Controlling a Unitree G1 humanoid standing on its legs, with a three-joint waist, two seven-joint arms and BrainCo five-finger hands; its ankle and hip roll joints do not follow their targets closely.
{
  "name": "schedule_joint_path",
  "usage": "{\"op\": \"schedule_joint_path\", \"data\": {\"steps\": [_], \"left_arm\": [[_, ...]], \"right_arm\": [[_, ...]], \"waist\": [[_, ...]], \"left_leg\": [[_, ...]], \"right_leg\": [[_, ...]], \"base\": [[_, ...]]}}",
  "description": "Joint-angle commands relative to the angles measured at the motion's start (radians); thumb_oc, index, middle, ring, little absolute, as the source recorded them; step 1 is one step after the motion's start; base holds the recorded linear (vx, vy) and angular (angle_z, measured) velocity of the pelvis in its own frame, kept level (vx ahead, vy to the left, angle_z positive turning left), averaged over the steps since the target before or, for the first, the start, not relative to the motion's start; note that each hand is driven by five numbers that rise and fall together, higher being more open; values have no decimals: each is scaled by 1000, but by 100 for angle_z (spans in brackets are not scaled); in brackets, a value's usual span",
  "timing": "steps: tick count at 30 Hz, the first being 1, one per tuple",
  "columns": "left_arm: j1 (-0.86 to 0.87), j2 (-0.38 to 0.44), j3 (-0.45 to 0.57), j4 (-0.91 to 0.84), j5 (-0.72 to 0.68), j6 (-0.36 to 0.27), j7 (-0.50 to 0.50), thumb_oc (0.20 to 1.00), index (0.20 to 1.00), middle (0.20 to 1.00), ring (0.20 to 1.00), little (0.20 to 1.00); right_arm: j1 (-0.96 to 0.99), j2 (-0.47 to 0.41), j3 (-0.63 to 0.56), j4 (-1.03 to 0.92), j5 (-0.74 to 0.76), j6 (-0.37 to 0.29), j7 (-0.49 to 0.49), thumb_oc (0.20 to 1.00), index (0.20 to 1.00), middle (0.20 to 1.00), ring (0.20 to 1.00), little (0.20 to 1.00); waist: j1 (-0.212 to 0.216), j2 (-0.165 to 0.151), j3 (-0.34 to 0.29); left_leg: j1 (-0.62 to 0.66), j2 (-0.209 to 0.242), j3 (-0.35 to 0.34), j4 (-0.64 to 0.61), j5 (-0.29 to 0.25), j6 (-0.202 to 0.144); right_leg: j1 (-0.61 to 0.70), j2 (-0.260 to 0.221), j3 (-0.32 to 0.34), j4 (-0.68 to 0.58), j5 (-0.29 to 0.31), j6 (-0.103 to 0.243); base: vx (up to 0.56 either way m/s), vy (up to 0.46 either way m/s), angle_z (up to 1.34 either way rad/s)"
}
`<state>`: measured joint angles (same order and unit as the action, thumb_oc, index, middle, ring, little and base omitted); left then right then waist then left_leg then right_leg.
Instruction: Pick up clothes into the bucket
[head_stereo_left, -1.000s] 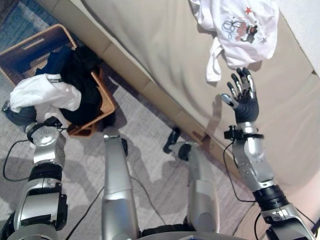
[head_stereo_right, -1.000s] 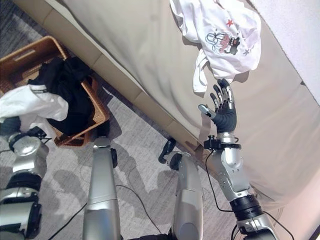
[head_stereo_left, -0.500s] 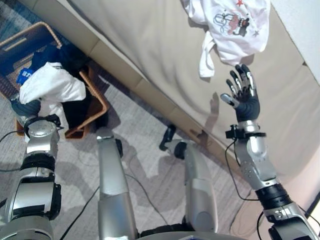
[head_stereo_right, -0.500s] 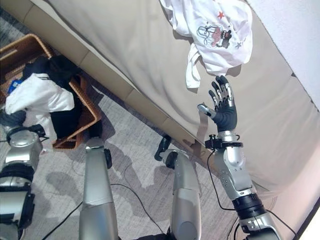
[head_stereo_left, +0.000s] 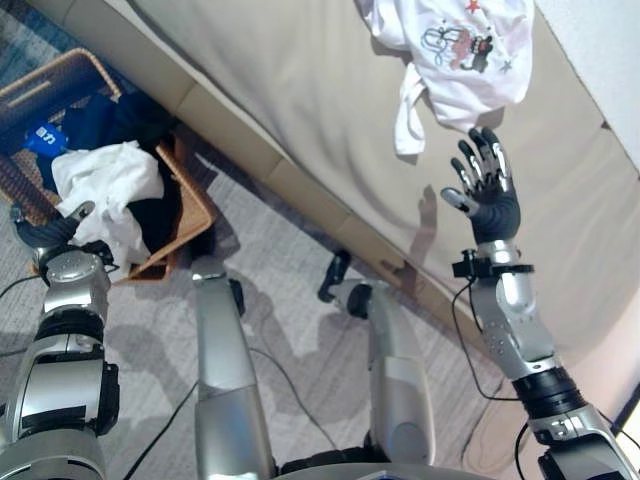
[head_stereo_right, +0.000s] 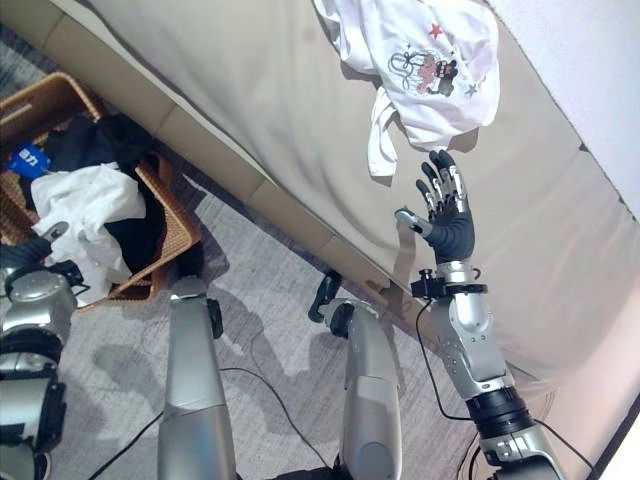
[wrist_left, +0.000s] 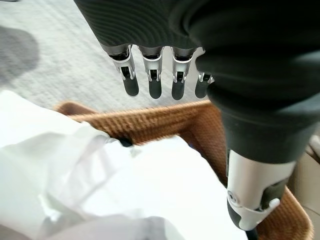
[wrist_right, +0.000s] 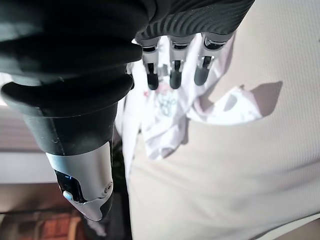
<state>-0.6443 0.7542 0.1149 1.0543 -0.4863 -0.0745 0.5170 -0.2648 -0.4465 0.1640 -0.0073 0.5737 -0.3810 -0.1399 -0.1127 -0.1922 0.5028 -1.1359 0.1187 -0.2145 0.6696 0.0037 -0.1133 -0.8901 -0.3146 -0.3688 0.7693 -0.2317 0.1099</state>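
Lying in basket (head_stereo_left: 190, 200): white garment (wrist_left: 125, 195)

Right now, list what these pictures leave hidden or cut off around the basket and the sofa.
- Wicker basket: its far end is cut off by the left eye view's edge.
- Dark clothes in the basket: partly covered by the white garment, so how many cannot be told.
- Printed white shirt on the sofa: its top is cut off by the frame edge.
- Left robot hand: open above the basket.
- Right robot hand: open, just short of the shirt.
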Motion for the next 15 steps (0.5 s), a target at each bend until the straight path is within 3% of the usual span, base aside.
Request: {"op": "schedule_joint_path", "data": {"steps": [1,5,15], "left_arm": [[-13,26,51,42,-98,-27,-34,1000,1000,1000,1000,1000],[10,-49,77,8,-215,-59,-63,1000,1000,1000,1000,1000],[192,-284,20,-315,-234,-148,-71,1000,1000,1000,1000,1000]], "right_arm": [[3,-1,-80,-111,22,-21,-4,1000,1000,1000,1000,1000],[-8,7,-80,-99,12,-11,-22,1000,1000,1000,1000,1000],[-3,28,-112,-45,-72,24,-55,1000,1000,1000,1000,1000]], "waist": [[44,-46,17],[53,-31,17],[85,10,17]], "left_leg": [[39,-7,32,98,-165,85],[86,-6,45,49,-152,81],[260,-14,88,-134,-87,69]], "right_leg": [[41,-24,38,-69,106,88],[79,-27,35,-105,122,88],[226,-35,36,-255,197,98]], "base": [[0,0,0],[0,0,0],[1,-2,1]]}}
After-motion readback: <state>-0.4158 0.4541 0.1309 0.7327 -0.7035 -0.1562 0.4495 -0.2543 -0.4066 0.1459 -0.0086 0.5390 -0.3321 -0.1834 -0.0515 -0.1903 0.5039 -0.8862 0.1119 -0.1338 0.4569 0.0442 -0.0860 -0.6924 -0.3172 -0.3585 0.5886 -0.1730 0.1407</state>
